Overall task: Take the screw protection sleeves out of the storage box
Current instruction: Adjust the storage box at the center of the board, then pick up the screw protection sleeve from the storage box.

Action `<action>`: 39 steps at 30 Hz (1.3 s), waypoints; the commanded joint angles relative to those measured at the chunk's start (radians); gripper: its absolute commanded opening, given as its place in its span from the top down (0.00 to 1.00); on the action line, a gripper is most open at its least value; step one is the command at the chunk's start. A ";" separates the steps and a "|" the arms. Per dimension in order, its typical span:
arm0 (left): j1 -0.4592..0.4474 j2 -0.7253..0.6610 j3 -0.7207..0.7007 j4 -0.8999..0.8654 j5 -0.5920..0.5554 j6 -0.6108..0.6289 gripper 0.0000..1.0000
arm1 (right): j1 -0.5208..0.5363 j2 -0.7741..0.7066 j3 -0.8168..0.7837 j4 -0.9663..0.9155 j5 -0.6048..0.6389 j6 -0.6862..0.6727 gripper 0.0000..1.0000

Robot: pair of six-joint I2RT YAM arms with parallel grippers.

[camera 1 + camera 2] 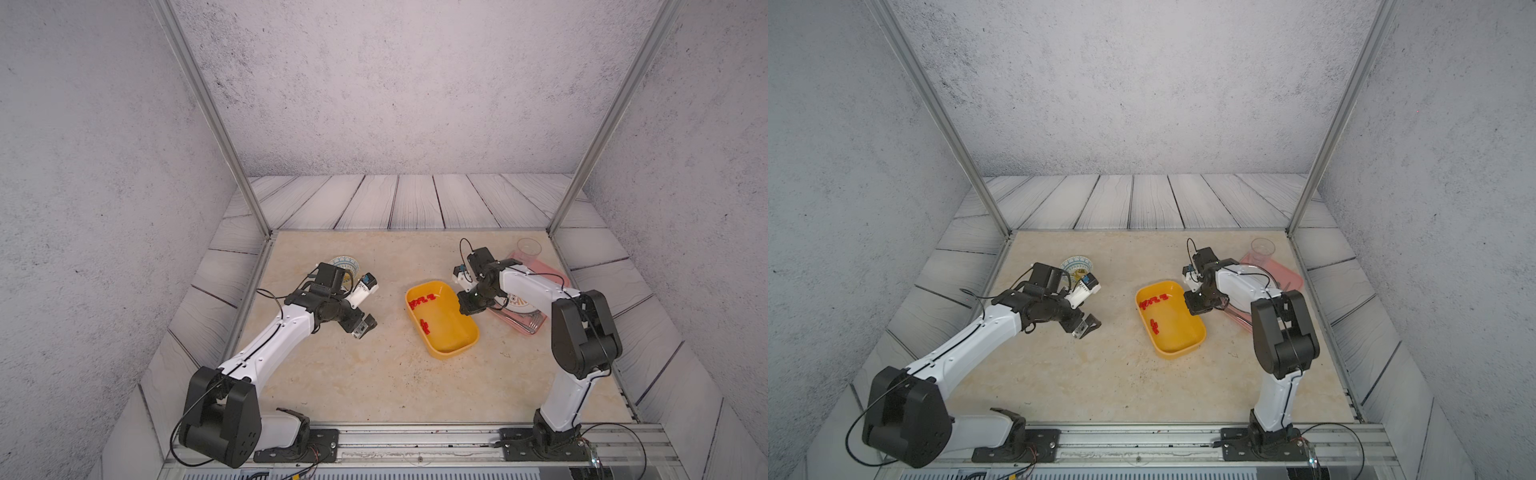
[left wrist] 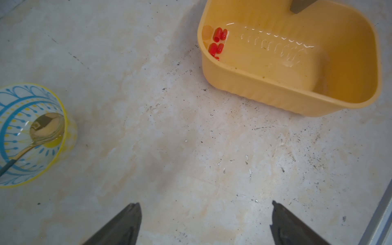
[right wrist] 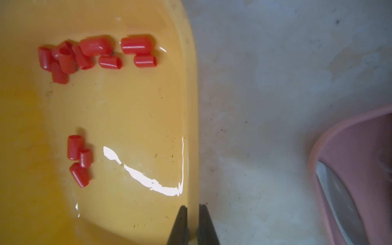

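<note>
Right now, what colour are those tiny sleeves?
Bright red screw protection sleeves, clearest in the right wrist view.

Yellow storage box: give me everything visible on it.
The storage box is a shallow yellow-orange rectangular tray, glossy plastic by its look, with rounded corners and low walls. It sits flat, open side up, skewed on the tabletop, right of centre. Inside lie red sleeves in two loose clusters; the rest of its floor is bare. The right gripper pinches its wall on the side facing the pink tray.
</note>
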 commanded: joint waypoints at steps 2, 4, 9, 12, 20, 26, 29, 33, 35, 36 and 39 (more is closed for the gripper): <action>-0.021 0.057 0.117 -0.073 0.043 -0.052 0.02 | 0.026 -0.071 -0.075 0.117 0.105 0.090 0.99; -0.037 0.087 0.142 -0.075 0.041 -0.065 0.03 | 0.039 -0.088 -0.098 0.134 0.118 0.107 0.93; -0.103 0.165 0.222 -0.115 0.021 -0.022 0.06 | 0.072 -0.108 -0.134 0.132 0.072 0.140 0.78; -0.152 0.230 0.302 -0.162 0.015 0.000 0.10 | 0.076 -0.138 -0.159 0.145 0.005 0.144 0.74; -0.295 0.381 0.448 -0.224 0.019 0.130 0.17 | 0.072 -0.191 -0.177 0.146 -0.159 0.110 0.64; -0.371 0.542 0.628 -0.388 -0.051 0.329 0.25 | -0.058 -0.238 -0.166 0.133 -0.240 0.068 0.57; -0.400 0.625 0.701 -0.463 -0.110 0.391 0.30 | -0.158 -0.281 -0.165 0.133 -0.299 0.045 0.56; -0.428 0.743 0.813 -0.539 -0.182 0.390 0.34 | -0.259 -0.322 -0.155 0.127 -0.318 0.025 0.56; -0.433 0.793 0.856 -0.565 -0.199 0.394 0.40 | -0.298 -0.329 -0.147 0.120 -0.320 0.018 0.56; -0.433 0.813 0.874 -0.569 -0.205 0.399 0.43 | -0.316 -0.331 -0.147 0.120 -0.328 0.016 0.56; -0.433 0.847 0.900 -0.572 -0.212 0.451 0.50 | -0.354 -0.332 -0.149 0.122 -0.361 0.018 0.56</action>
